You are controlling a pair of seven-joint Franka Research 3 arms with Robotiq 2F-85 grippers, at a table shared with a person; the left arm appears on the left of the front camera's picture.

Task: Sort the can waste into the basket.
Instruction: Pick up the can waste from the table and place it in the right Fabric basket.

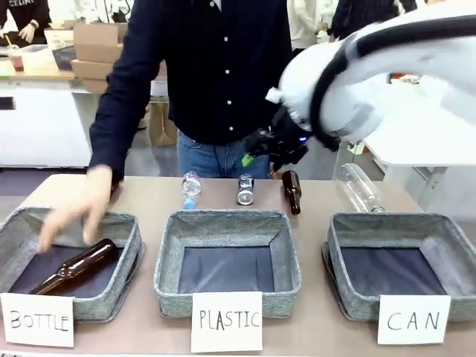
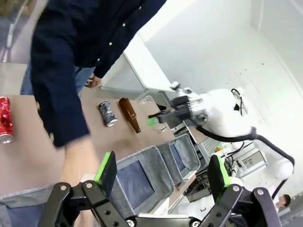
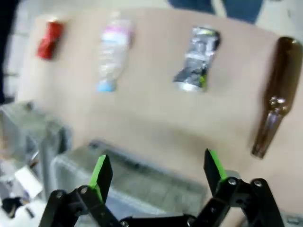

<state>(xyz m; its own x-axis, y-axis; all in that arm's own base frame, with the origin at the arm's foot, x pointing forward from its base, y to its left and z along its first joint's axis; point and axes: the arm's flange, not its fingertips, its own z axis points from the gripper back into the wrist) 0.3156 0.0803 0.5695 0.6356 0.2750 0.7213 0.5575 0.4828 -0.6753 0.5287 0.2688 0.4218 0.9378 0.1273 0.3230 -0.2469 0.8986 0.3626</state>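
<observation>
Front: right gripper point(image 1: 260, 149) blurred; black-silver can point(image 1: 245, 190) on the surface point(image 1: 320, 201) behind PLASTIC basket point(image 1: 227, 217), grey woven CAN basket point(image 1: 387, 223) at right. Left wrist: left gripper point(image 2: 162, 172) spread wide, red can point(image 2: 4, 118) cut by the edge. Right wrist: right gripper splayed, gripping nothing; both cans blurry.

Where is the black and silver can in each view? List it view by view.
Front view: the black and silver can is mid-picture, beyond the PLASTIC basket.
Left wrist view: the can, left of centre.
Right wrist view: the can, top, right of centre.
Landmark: the brown glass bottle on the table beside it.
</observation>
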